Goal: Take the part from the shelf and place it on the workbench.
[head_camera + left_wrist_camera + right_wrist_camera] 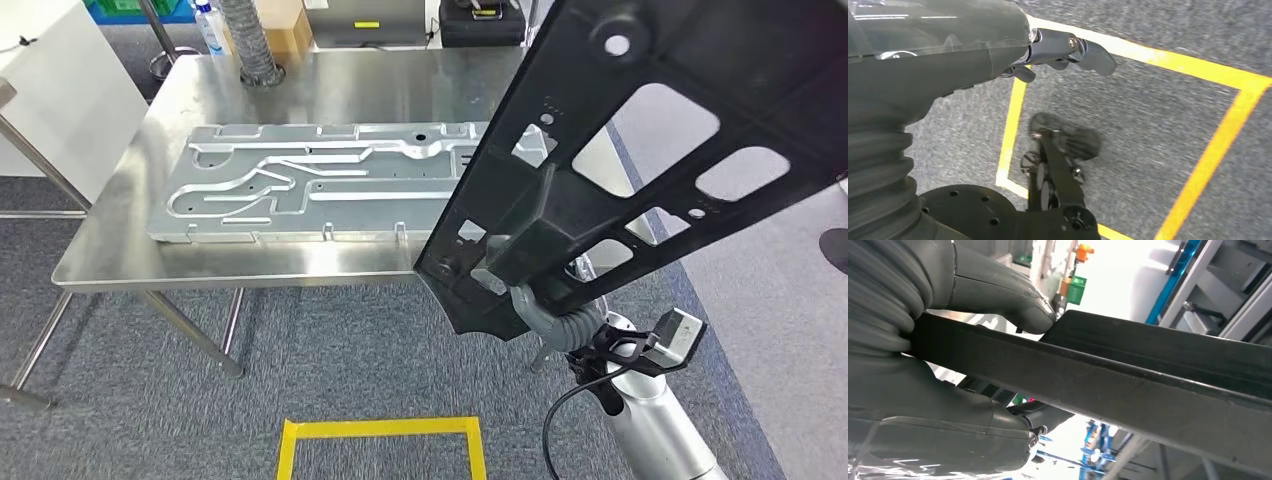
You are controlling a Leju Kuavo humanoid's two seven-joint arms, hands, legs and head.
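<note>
At 3 o'clock above the workbench [330,85], my right hand [520,262] grips the black part [640,150]; left hand [1058,47] empty, fingers apart; no legible writing.

— What is lying on the far side of the floor?

— A silver machined metal plate [320,180] is lying flat, taking up much of the steel surface under it. Behind it, a grey ribbed hose [247,40] is standing at the far edge, with a cardboard box [285,28] just beside it.

— And nearer?

— Yellow tape [380,432] is marking a rectangle on the grey carpet [150,420]. A white panel [55,80] is standing at far left.
</note>
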